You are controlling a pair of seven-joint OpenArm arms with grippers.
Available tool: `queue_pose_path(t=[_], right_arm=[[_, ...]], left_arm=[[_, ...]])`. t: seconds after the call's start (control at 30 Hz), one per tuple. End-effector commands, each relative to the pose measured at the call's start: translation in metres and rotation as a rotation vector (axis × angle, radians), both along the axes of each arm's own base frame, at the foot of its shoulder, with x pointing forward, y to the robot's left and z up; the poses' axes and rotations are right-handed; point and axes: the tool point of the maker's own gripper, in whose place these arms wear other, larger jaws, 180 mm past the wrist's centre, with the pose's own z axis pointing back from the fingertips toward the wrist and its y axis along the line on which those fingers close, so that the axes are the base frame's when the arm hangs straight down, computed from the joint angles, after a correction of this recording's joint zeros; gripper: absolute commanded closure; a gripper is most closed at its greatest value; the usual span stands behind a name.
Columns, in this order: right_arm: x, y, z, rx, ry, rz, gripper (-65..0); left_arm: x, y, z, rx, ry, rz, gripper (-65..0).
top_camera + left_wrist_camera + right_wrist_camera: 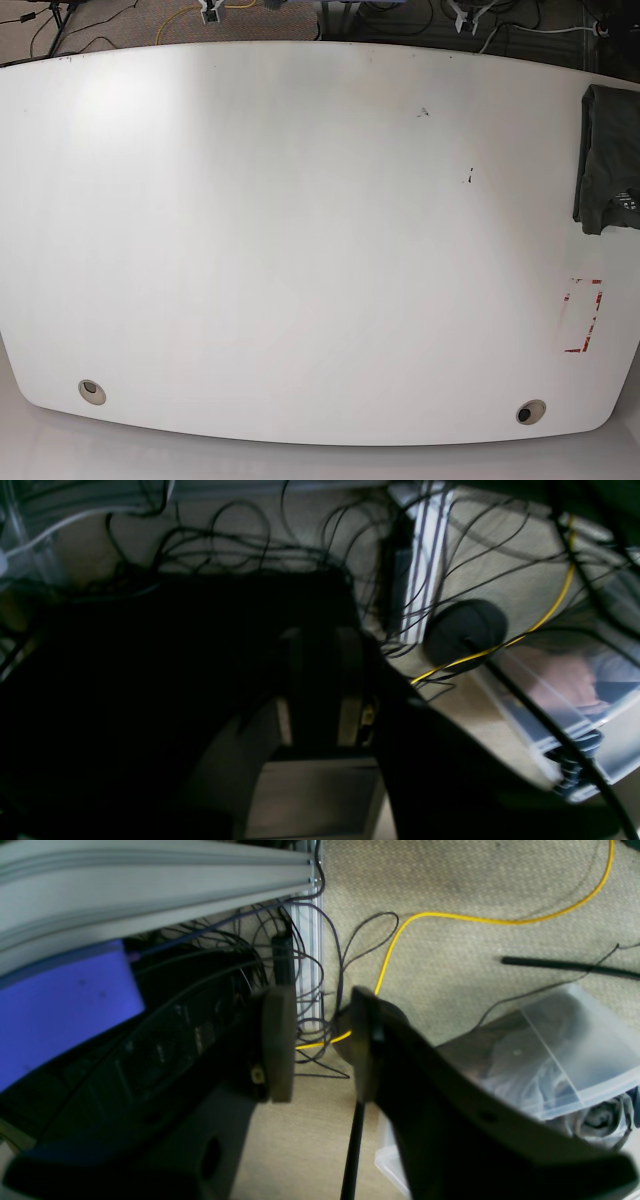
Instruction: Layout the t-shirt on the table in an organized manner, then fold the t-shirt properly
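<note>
Seeing t-shirt [608,160] folded at table [300,250] right edge; right gripper [320,1040] partly open, empty (left gripper [320,690] unclear); I'm keeping stack square.

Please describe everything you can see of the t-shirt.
The t-shirt is dark charcoal-grey soft cloth, folded into a narrow upright rectangle. It lies flat at the right edge of the white table, partly cut off by the picture's border. A small pale label shows near its lower end. Nothing but the table touches it.
</note>
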Motion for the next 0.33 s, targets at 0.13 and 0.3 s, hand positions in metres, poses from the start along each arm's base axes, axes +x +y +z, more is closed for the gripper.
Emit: queue_pose_path(t=[0.13, 0.3], right_arm=[[-0.007, -0.003, -0.001, -0.001, 0.020, -0.006, -17.6], [-0.008, -0.002, -0.001, 0.001, 0.022, -0.007, -17.6]], left_arm=[[-0.001, -0.007, -0.001, -0.008, 0.015, 0.001, -16.4], [0.000, -0.009, -0.001, -0.011, 0.012, 0.002, -17.4]])
